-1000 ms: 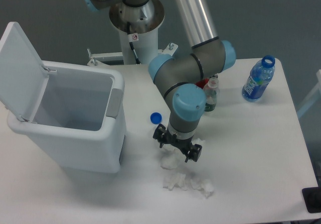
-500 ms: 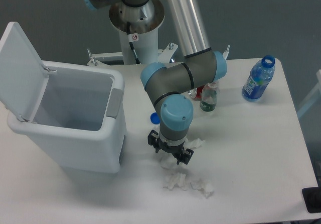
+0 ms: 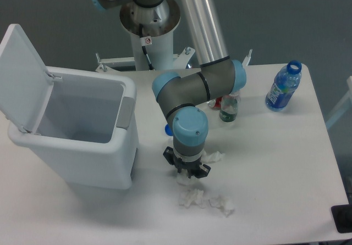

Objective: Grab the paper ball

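vertically down, end effector [image 3: 187,173] over paper ball [image 3: 190,179]

Even, cool overhead light, soft shadows beside the bin [image 3: 82,146], mild glare on the table [image 3: 275,157], slightly soft focus.

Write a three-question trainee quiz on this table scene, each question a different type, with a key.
1. True or false: the bin has its lid shut.
2. Which lies directly under the gripper? A) blue bottle B) paper ball C) blue cap
3. Fill in: the blue bottle stands near the table's far ____ corner in the picture.

Key: 1 false, the lid stands open. 2 B. 3 right.
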Motion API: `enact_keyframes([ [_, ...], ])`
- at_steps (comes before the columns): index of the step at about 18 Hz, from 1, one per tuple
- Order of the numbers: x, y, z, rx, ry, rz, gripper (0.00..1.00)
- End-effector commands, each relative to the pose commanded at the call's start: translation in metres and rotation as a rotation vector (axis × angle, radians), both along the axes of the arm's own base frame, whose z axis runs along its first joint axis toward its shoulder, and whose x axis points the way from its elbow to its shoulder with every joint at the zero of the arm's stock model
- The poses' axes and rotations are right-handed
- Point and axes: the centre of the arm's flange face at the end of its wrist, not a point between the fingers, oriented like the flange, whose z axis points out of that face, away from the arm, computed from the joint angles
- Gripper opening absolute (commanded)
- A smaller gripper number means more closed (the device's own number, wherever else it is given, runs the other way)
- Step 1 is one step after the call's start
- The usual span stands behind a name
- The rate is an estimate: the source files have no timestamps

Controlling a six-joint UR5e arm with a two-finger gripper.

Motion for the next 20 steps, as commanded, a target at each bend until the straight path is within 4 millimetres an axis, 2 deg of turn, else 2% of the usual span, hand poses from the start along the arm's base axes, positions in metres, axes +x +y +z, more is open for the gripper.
enact_keyframes([
  [1,0.000,0.000,0.001,0.002,0.002,-0.002,0.00],
  [7,-0.005,0.002,0.008,0.011,0.013,0.000,0.00],
  [10,-0.021,0.006,0.031,0.044,0.047,0.009,0.00],
  [12,-0.027,0.009,0.039,0.056,0.061,0.012,0.00],
  [16,-0.057,-0.005,0.069,0.082,0.097,0.057,0.00],
  [18,-0.073,-0.024,0.089,0.080,0.099,0.070,0.00],
  [20,-0.079,-0.028,0.105,0.067,0.099,0.005,0.00],
])
